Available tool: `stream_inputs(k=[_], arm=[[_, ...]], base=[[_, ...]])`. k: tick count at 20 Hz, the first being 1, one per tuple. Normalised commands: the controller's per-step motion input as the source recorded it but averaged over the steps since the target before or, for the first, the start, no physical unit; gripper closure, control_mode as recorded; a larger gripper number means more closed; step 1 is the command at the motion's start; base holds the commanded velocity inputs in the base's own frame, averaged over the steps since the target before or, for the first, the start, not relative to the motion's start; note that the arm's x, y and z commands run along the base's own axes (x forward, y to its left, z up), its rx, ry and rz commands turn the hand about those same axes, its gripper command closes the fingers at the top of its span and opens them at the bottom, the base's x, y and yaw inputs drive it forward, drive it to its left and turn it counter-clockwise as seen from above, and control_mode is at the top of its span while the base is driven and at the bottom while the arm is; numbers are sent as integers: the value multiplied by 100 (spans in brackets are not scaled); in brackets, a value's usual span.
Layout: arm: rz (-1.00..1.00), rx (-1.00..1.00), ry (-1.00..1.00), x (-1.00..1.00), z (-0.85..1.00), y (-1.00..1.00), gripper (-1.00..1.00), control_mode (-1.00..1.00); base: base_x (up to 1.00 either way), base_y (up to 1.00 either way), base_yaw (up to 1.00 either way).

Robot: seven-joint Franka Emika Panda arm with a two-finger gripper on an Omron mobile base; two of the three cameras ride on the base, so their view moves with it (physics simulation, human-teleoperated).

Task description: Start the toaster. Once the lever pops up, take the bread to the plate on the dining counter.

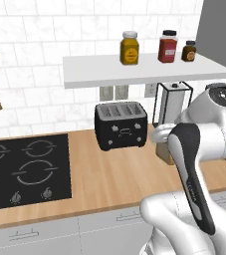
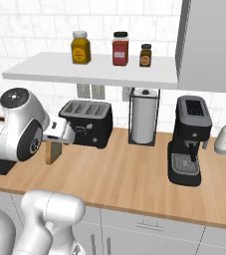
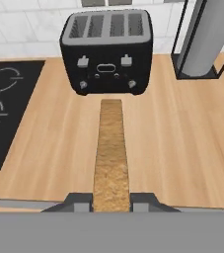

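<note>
The black toaster [image 1: 121,124] [image 2: 87,122] [image 3: 107,52] stands at the back of the wood counter, its top slots looking empty. My gripper [image 3: 111,201] is shut on the bread [image 3: 112,153], a tan slice seen edge-on that reaches toward the toaster's front. From the base cameras the bread [image 1: 164,152] [image 2: 53,152] hangs under my hand, straight out in front of the toaster, just above the counter. The plate and the dining counter are out of view.
A black hob [image 1: 25,169] [image 3: 0,113] lies left of the toaster. A paper towel holder [image 1: 173,102] [image 2: 144,117] [image 3: 202,39] stands to its right, then a coffee machine [image 2: 189,142] and a spray bottle [image 2: 224,134]. A shelf [image 1: 134,72] with jars hangs above.
</note>
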Motion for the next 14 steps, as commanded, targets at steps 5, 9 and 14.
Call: stream_inputs(k=[5,9,14], arm=[[5,0,0,-55,39,-3,100,-100],[0,0,0,-61,-1,-16,100,-100],[0,0,-1,-38,0,0,100,-100]], base=[[0,0,0],[0,0,0],[0,0,0]])
